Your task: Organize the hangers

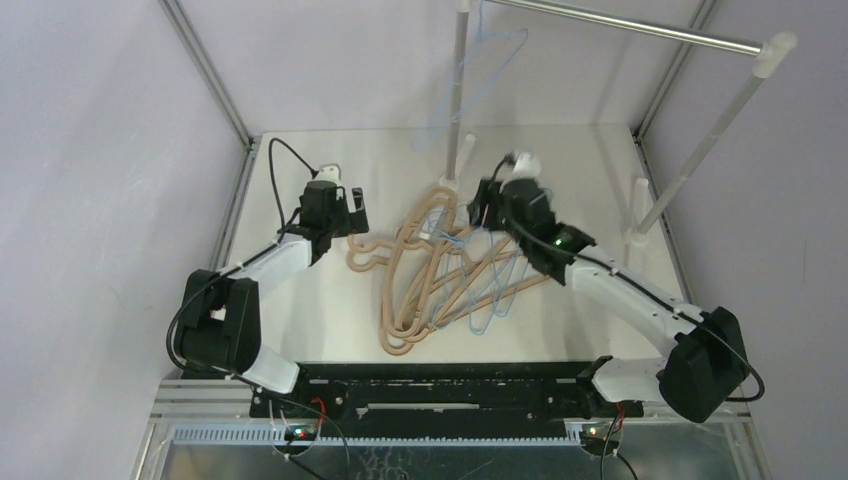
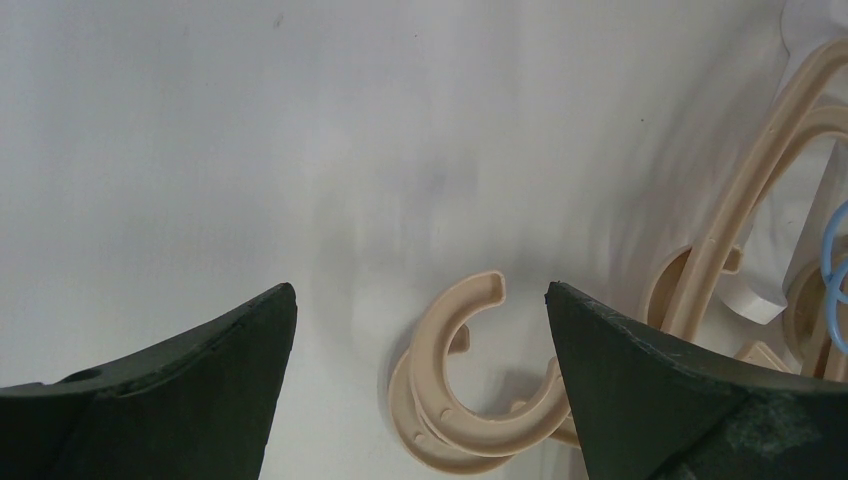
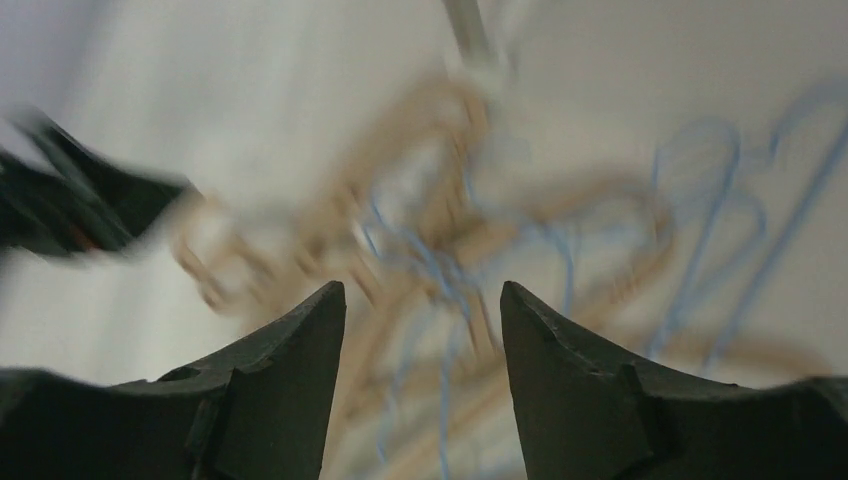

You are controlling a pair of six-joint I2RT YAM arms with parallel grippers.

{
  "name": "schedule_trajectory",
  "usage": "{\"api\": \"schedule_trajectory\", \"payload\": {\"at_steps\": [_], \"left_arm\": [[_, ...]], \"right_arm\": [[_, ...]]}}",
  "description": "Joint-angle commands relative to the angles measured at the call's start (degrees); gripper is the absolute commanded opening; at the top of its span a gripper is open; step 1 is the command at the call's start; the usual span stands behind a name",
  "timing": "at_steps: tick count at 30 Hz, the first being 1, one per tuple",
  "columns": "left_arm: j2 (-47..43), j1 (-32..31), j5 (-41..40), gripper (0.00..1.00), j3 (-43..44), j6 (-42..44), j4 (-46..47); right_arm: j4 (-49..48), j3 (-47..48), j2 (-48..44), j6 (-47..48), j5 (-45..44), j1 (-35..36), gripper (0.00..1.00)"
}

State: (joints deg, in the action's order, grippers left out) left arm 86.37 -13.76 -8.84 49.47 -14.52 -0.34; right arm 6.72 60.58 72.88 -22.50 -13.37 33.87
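Several tan hangers (image 1: 408,290) lie in a tangled pile on the white table, with thin light-blue hangers (image 1: 497,288) mixed in on their right. One light-blue hanger (image 1: 478,88) hangs from the silver rail (image 1: 640,30). My left gripper (image 1: 355,213) is open and empty, low over the pile's left end. In the left wrist view two stacked tan hooks (image 2: 478,385) lie between its open fingers (image 2: 420,295). My right gripper (image 1: 486,208) is open and empty above the pile's far right. Its view is blurred, with tan and blue hangers (image 3: 440,260) below its fingers (image 3: 422,290).
The rail stands on white posts (image 1: 458,150) at the back middle and right (image 1: 700,140). Grey walls and a metal frame (image 1: 215,80) close in the table. A black bar (image 1: 440,385) runs along the near edge between the arm bases.
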Motion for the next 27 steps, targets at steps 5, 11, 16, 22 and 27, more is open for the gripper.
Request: {"api": "schedule_trajectory", "payload": {"at_steps": [5, 11, 16, 22, 27], "left_arm": [[-0.53, -0.35, 0.3, 1.0, 2.25, 0.2, 1.53], [-0.86, -0.36, 0.65, 0.99, 1.93, 0.02, 1.48], [-1.07, -0.4, 0.43, 0.99, 1.8, 0.11, 1.48], [-0.52, -0.39, 0.74, 0.99, 2.06, 0.13, 1.48], [-0.36, -0.37, 1.04, 0.99, 2.19, 0.04, 1.48]], "right_arm": [[13.23, -12.34, 2.6, -9.88, -10.09, 7.87, 0.64], [10.72, -12.97, 7.32, -10.27, -12.61, 7.2, 0.64], [6.66, -12.87, 12.09, -8.68, -8.67, 4.47, 0.54], [4.26, -12.12, 15.55, -7.97, -9.23, 3.71, 0.5], [2.52, -11.67, 18.13, -7.03, -8.34, 3.32, 0.4]]}}
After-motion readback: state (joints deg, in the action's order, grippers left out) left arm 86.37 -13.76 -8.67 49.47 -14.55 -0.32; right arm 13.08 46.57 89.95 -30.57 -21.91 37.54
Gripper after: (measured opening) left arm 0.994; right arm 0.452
